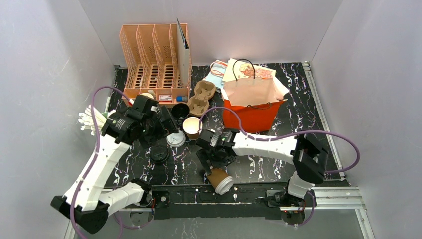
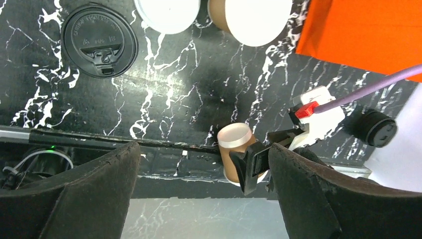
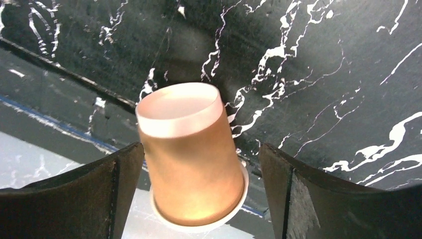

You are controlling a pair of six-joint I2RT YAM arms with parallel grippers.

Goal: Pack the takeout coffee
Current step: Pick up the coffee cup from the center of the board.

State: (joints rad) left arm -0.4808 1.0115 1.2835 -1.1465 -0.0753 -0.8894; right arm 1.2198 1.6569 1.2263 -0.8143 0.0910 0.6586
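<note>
Right wrist view: right hand [image 3: 199,149] stands apart, straddling the lidded brown cup [image 3: 186,184] tipped at the counter [image 3: 323,74] edge, bottom centre overhead; left hand [image 2: 204,164] apart, empty; next, clamp squarely for bagging.

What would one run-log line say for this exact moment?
lidded brown cup: lying on its side, ungripped | right gripper: open, fingers either side of cup | left gripper: open, empty | red bag: cup not inside

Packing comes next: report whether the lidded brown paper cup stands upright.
Tipped: the brown paper cup lies on its side, white plastic lid on.
</note>
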